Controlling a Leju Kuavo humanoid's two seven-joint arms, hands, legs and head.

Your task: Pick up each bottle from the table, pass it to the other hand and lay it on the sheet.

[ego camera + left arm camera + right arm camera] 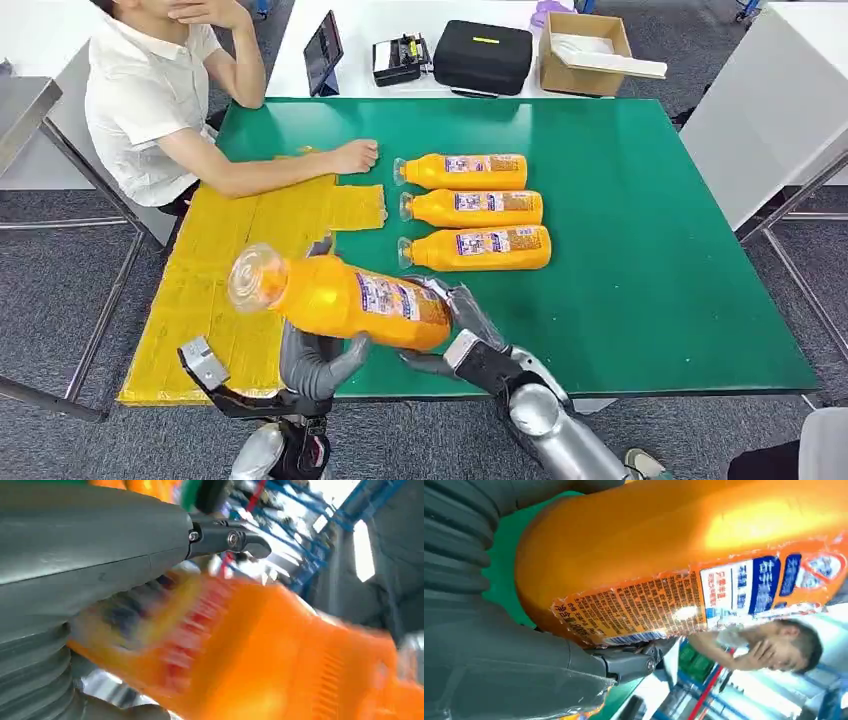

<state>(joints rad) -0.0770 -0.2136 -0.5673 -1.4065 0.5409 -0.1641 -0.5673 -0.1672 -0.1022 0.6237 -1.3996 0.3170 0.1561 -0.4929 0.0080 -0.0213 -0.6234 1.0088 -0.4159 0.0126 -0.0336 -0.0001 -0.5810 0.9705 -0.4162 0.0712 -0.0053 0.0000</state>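
One bottle (335, 297) held — three bottles (475, 211) lying.

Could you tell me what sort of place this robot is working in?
Probably a robot test lab or workshop. A green table stands on grey carpet, a person sits watching beside it, and a white bench behind holds a tablet, a black case and a cardboard box.

Bright even indoor light, soft shadows, left wrist view motion-blurred, glare on bottle (734, 530)
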